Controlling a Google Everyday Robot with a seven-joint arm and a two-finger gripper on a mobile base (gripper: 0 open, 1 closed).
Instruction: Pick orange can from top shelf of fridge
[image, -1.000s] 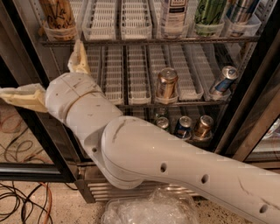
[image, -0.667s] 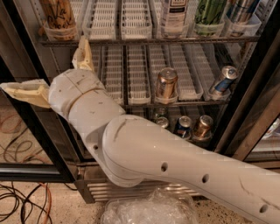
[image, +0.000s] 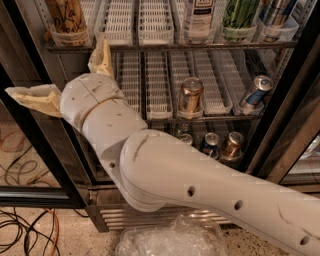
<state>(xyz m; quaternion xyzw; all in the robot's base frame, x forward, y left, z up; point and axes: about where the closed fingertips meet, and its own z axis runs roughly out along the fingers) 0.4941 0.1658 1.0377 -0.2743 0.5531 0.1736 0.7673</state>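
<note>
Fingers (image: 102, 59) spread wide and holding nothing, the gripper (image: 56, 67) hangs just below the orange can (image: 65, 17). The can stands upright in a clear front cup (image: 68, 38) at the far left of the top shelf (image: 165, 46) of the fridge (image: 300, 90).

One tan finger points up across the shelf's front rail, just right of the can. Whether it touches the rail cannot be told. The other points left, away from the racks and toward the black door frame (image: 30, 130).

The likely risk from here is the raised finger catching the rail or the cup lip on the way up. That could tip the tall can back into its white lane tray (image: 156, 20).

On the rack below, a copper can (image: 190, 95) and a blue-and-silver can (image: 256, 91) stand well clear of the gripper.
</note>
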